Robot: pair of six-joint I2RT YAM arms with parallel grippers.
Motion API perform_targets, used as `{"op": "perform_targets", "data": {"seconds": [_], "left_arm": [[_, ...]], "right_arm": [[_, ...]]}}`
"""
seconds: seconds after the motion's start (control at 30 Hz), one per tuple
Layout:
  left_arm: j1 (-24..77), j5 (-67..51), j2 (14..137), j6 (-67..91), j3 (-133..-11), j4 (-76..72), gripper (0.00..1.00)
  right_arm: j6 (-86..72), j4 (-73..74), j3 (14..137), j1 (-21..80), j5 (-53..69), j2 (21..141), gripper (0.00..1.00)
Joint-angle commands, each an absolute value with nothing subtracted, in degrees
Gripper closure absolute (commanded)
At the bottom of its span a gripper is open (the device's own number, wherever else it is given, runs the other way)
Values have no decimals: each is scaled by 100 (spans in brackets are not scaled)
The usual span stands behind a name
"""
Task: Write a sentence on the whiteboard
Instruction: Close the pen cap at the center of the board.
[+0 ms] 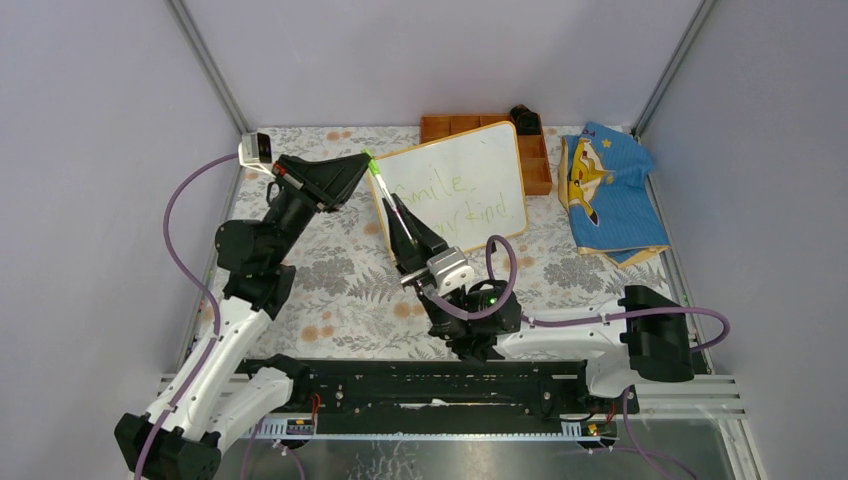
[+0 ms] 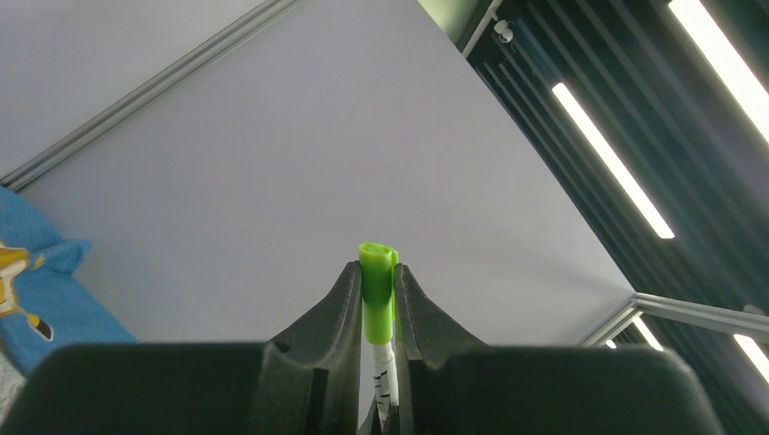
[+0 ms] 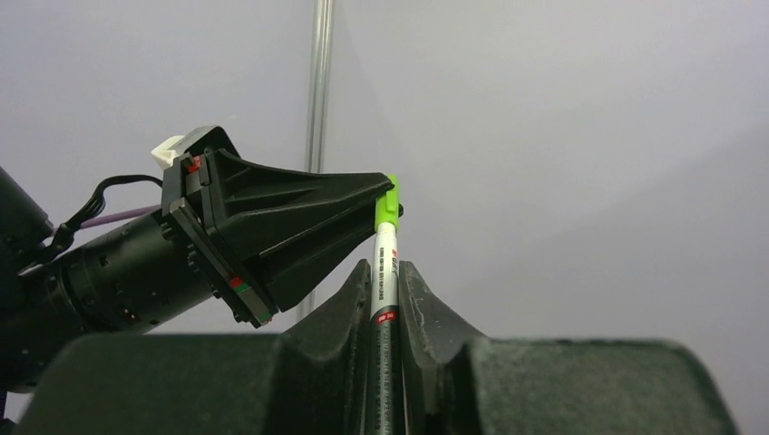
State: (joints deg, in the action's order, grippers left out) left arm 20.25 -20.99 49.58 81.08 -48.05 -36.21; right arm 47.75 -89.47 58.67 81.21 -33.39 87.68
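The whiteboard (image 1: 470,170) lies tilted at the back centre, with the sentence (image 1: 452,200) "Smile stay kind" on it in pale yellow-green. My right gripper (image 1: 400,228) is shut on the white barrel of a marker (image 1: 392,208) and holds it slanted over the board's left edge; the barrel shows between its fingers in the right wrist view (image 3: 384,272). My left gripper (image 1: 362,160) is shut on the marker's green cap (image 1: 373,165), which shows in the left wrist view (image 2: 377,290) and the right wrist view (image 3: 387,207). The cap sits on the marker's end.
An orange compartment tray (image 1: 536,160) lies behind the whiteboard, with a black object (image 1: 524,118) at its far corner. A folded blue cloth with a yellow figure (image 1: 605,190) lies at the back right. Grey walls with metal posts close in the floral table.
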Motion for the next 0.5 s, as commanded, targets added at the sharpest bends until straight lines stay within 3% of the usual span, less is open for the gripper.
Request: {"op": "perform_targets", "data": {"seconds": [0.0,0.47], "left_arm": [[2200,-2321,4971,8148,-4787,-4160,100],[2687,-2068,4960,7652,-4904,-3964,100]], "right_arm": [[4598,-9792,6384,8009,-3172,8829,100],[4513,-9791,6913,7998,-3283,9057,100]]}}
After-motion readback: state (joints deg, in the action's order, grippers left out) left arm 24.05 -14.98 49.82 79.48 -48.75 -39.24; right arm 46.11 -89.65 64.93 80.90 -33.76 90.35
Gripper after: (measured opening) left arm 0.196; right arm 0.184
